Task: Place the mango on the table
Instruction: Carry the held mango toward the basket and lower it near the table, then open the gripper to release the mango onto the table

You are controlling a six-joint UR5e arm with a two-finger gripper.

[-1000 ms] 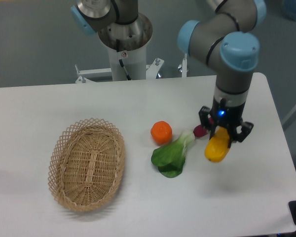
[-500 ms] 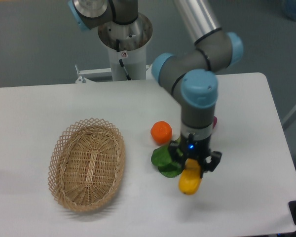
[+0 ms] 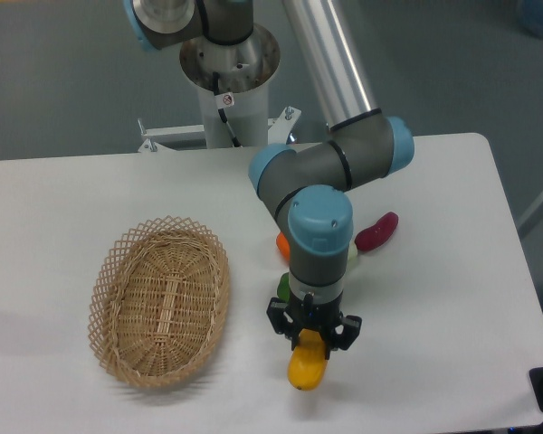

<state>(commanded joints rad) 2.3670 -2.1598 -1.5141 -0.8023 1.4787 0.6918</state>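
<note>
The white table (image 3: 452, 316) fills most of the view. On its left side lies an oval wicker basket (image 3: 160, 299), well apart from the arm. The gripper (image 3: 313, 336) points downward over the front of the table, right of the basket, its fingers clamped on the upper end of the mango (image 3: 307, 365). The mango hangs directly beneath the gripper, low over the tabletop; contact cannot be judged. Behind the arm, an orange fruit (image 3: 281, 242) and a green leaf (image 3: 282, 287) are mostly hidden. A magenta vegetable (image 3: 376, 232) lies farther right.
</note>
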